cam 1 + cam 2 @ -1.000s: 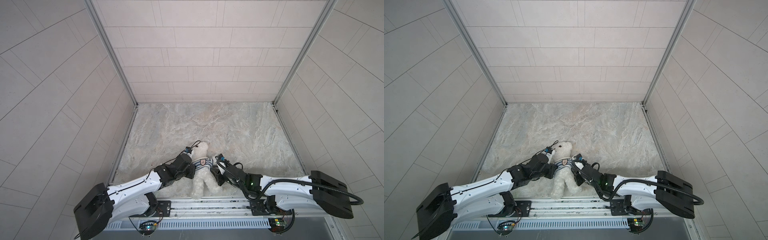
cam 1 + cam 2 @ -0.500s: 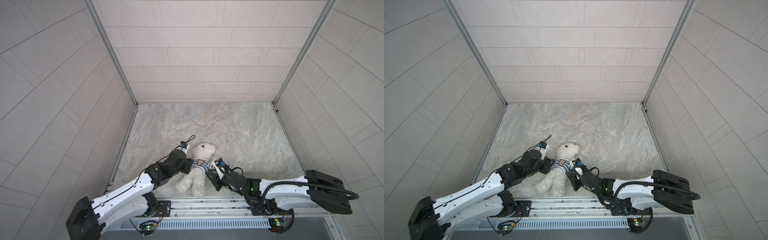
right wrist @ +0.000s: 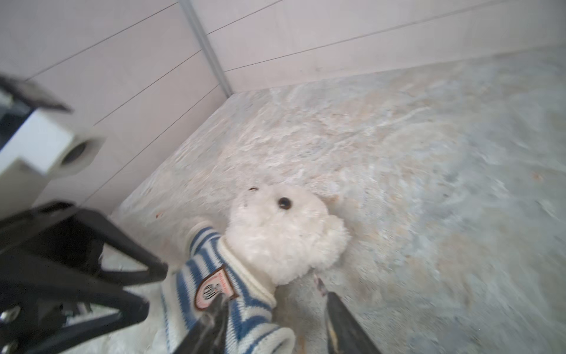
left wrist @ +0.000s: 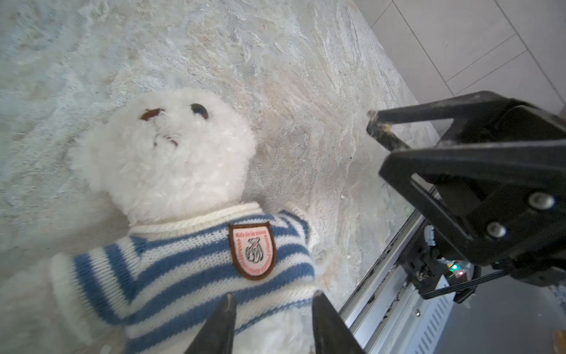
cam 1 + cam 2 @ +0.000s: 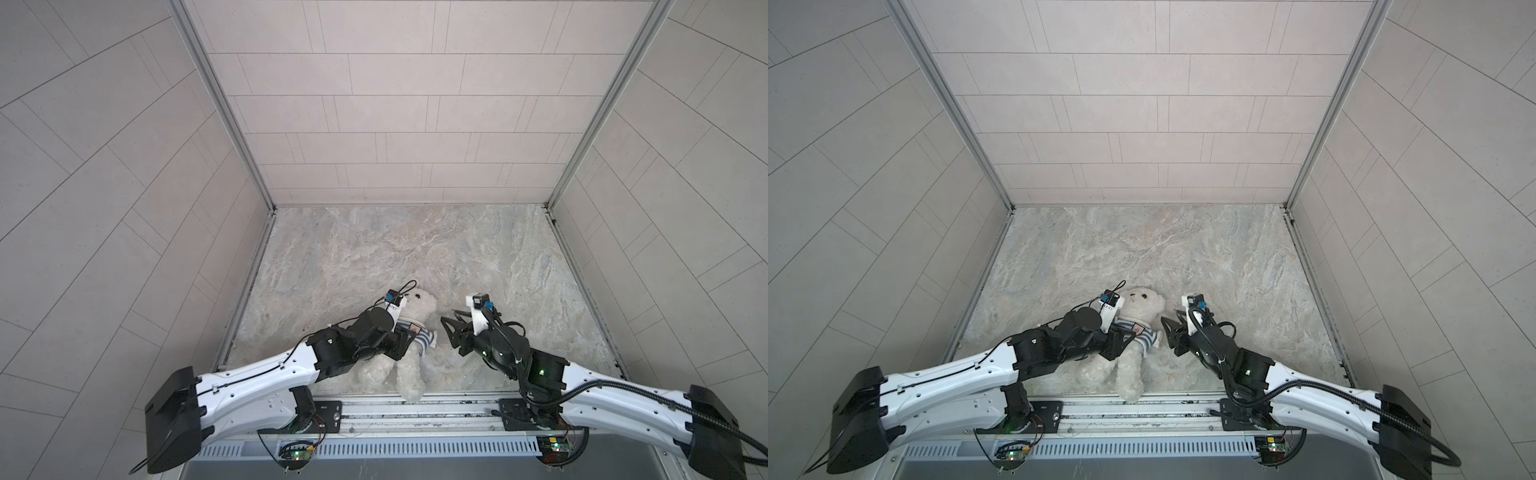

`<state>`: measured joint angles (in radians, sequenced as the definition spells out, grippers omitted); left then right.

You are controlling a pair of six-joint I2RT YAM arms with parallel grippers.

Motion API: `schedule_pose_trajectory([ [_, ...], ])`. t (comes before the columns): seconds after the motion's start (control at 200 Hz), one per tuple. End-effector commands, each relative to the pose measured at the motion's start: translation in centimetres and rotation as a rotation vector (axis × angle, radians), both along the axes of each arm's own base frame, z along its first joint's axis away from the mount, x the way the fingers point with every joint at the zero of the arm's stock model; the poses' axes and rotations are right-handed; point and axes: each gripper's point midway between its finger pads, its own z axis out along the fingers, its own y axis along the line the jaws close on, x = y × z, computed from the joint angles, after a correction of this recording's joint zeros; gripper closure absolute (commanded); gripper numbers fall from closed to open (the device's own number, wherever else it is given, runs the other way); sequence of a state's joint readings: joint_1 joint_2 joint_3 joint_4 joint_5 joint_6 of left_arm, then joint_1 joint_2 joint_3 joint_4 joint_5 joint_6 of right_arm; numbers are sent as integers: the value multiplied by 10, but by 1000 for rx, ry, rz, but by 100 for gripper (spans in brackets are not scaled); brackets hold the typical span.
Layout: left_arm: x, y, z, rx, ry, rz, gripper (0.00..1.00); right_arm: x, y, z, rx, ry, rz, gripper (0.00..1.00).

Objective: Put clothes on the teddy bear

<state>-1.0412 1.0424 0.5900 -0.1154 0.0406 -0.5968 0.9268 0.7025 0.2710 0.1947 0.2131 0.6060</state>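
— Where's the teddy bear (image 5: 419,305)?

— On its back on the marble surface (image 5: 415,249), close to the front rail (image 5: 415,405), head pointing away from it. I see it wearing the blue-and-white striped shirt (image 4: 190,269), with the collar round the neck and the badge (image 4: 252,249) on the chest.

— And your left end effector (image 4: 272,298)?

— Over the bear's belly, fingers spread, with the shirt's lower part showing between them. From the wrist view I can't tell whether the tips touch the knit, but nothing looks pinched.

— The right one?

— My right end effector (image 3: 271,289) sits just beside the shirt's empty sleeve, fingers spread as well and holding nothing. Its wrist picture is blurred, so one tip may be brushing the shirt near the badge.
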Motion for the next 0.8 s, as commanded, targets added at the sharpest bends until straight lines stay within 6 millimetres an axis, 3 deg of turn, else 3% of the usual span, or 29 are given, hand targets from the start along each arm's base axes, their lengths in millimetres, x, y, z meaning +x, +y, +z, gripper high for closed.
schedule_pose_trajectory([
  [0.0, 2, -14, 0, -52, 29, 7, 62, 9, -23, -20, 34, 150, -62, 35],
  [0.13, 1, -7, -29, 3, 61, 28, 66, 30, -20, -24, 109, 235, -38, 26],
  [0.401, 0, 15, -55, 94, 52, 66, 76, 59, 31, -42, 159, 328, 99, 11],
  [0.601, -2, 21, -65, 91, 63, 78, 80, 73, 49, -59, 221, 373, 155, 11],
  [0.791, -2, 26, -71, 105, 58, 94, 83, 81, 60, -81, 261, 414, 169, 19],
])
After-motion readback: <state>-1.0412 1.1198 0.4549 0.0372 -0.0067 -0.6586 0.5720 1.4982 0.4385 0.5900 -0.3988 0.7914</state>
